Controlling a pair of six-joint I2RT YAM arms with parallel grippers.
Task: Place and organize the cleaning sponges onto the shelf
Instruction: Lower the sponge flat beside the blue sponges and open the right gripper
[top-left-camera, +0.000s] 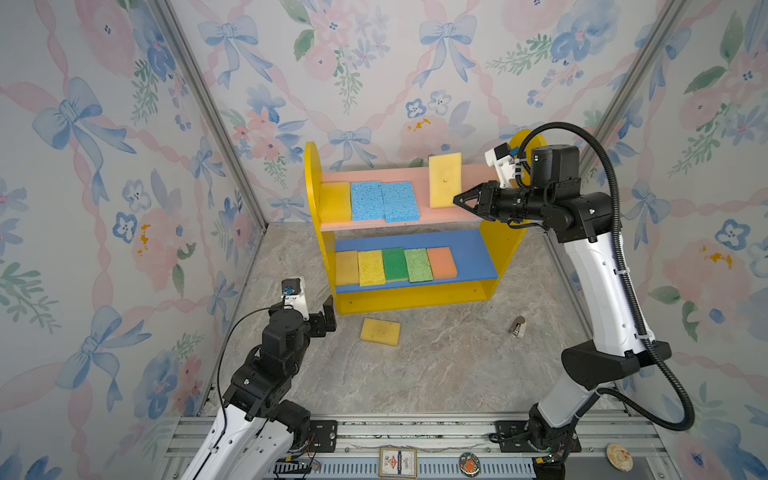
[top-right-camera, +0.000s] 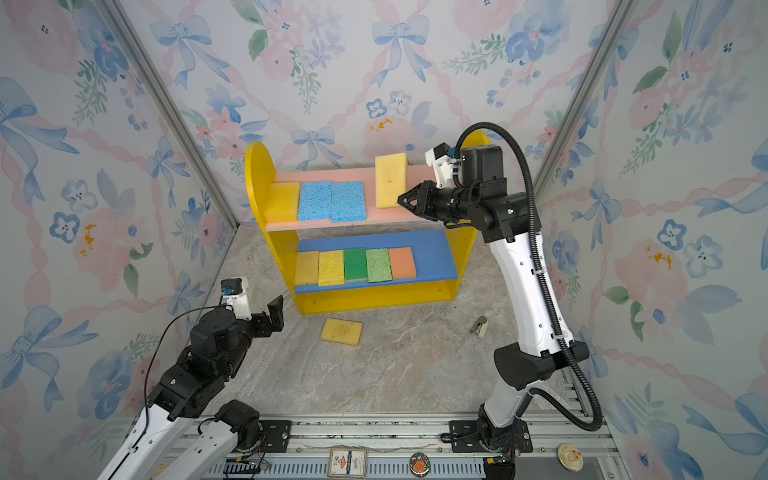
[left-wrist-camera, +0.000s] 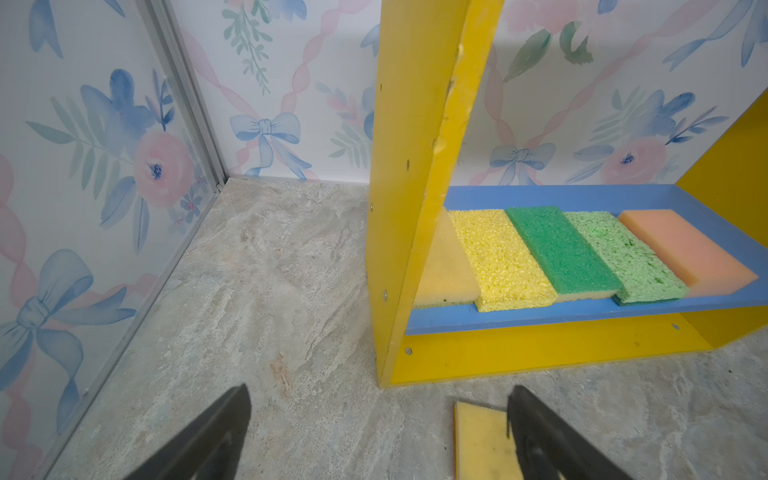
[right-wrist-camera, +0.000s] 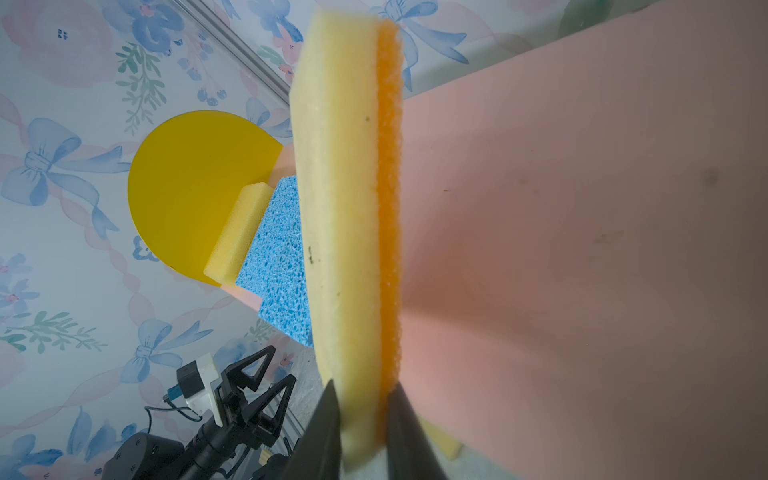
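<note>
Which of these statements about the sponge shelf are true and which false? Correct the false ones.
1. Five sponges lie in a row on the lower blue board. True.
2. The left hand grips the loose yellow sponge. False: it is open and empty; that sponge lies on the table.
3. The right hand holds an orange-backed sponge over the pink upper board. True.
4. The two blue sponges lie on the lower board. False: they lie on the pink board.

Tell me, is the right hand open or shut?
Part open: the right hand pinches a yellow sponge between both fingers.
</note>
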